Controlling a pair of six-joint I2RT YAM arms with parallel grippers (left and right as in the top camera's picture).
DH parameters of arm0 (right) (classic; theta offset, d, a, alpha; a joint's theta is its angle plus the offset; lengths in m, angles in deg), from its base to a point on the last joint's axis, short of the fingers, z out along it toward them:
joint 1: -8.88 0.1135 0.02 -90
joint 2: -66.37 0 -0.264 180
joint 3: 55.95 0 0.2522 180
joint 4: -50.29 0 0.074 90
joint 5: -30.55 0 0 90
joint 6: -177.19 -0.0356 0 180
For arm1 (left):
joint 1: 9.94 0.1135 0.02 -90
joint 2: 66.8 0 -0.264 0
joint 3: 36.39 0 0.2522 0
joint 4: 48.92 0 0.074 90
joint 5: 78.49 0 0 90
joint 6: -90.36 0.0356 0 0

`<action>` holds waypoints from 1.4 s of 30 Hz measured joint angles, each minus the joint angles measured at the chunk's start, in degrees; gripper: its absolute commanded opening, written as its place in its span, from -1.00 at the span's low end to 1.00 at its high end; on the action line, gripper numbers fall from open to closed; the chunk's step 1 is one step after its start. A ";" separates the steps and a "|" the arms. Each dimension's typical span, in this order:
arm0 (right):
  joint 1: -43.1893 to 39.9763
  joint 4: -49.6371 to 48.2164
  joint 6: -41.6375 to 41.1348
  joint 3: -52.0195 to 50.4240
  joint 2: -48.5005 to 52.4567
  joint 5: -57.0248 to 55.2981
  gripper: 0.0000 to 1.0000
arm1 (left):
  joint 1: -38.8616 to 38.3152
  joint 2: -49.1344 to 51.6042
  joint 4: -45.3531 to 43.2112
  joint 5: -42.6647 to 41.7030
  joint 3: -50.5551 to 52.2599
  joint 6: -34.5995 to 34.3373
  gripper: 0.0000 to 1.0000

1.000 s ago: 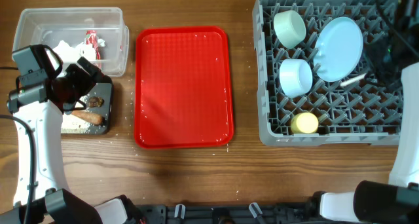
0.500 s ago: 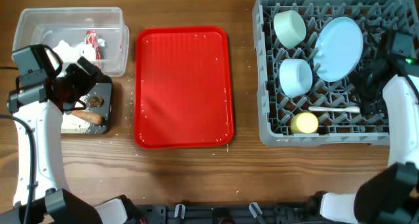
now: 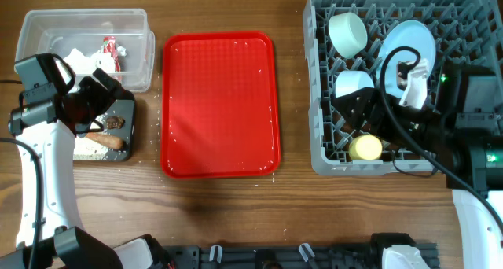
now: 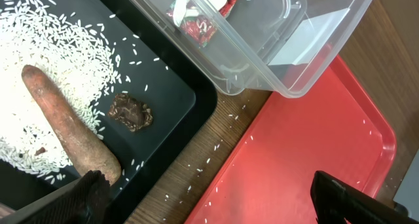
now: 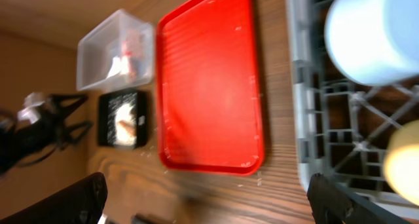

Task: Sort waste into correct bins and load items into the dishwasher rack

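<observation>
The left gripper (image 4: pixel 216 196) hangs wide open and empty over the black tray (image 4: pixel 170 86), where the rice (image 4: pixel 59 47), the small brown lump (image 4: pixel 131 112) and the carrot-like stick (image 4: pixel 65 119) lie. Just beside it, the clear tub (image 3: pixel 47 29) holds the snack wrapper (image 3: pixel 110 49) and tissue (image 3: pixel 78 60). The right gripper (image 5: pixel 209 201) is spread wide too, gripping nothing, over the grey dishwasher rack (image 3: pixel 318 80), which holds the small blue bowl (image 3: pixel 354 84), yellow cup (image 3: pixel 365 148), green bowl (image 3: pixel 347 33) and blue plate (image 3: pixel 409 45); the red tray (image 3: pixel 220 104) lies between bins and rack.
</observation>
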 measured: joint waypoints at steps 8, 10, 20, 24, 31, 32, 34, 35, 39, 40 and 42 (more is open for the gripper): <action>0.00 -2.82 -2.78 -0.26 4.61 -12.15 0.99 | 0.00 0.00 0.00 0.00 0.00 0.00 1.00; 0.00 -9.86 3.72 -1.88 2.29 -13.64 1.00 | 0.00 0.00 -0.02 -0.02 0.00 0.00 1.00; 0.42 -52.68 24.63 -49.88 -41.83 -14.27 0.99 | 0.02 0.13 0.00 -0.04 0.00 0.00 1.00; 3.04 -61.18 26.12 -64.54 -52.83 -15.91 0.99 | 0.00 0.15 -0.02 0.00 0.00 0.02 1.00; 4.39 -64.85 23.91 -72.98 -59.89 -22.62 0.99 | 0.02 0.20 0.02 0.00 0.00 0.02 1.00; 4.39 -64.43 23.89 -73.18 -60.43 -22.91 0.99 | 0.02 0.20 0.00 -0.02 0.00 0.02 1.00; 4.39 -64.30 23.89 -73.20 -60.67 -23.47 0.99 | 0.02 0.20 0.02 -0.02 0.00 0.02 0.99; 4.39 -64.30 23.89 -73.20 -60.67 -23.52 1.00 | 0.00 0.20 0.02 -0.02 0.00 0.02 1.00; 4.39 -64.30 23.87 -73.20 -60.67 -23.67 0.99 | 0.00 0.20 0.02 -0.02 0.00 0.02 1.00; 4.39 -64.30 23.87 -73.20 -60.67 -23.67 0.99 | 0.02 0.20 0.02 -0.02 0.00 0.02 1.00; 4.39 -64.30 23.87 -73.20 -60.67 -23.67 0.99 | 0.00 0.20 0.02 -0.02 0.00 0.02 1.00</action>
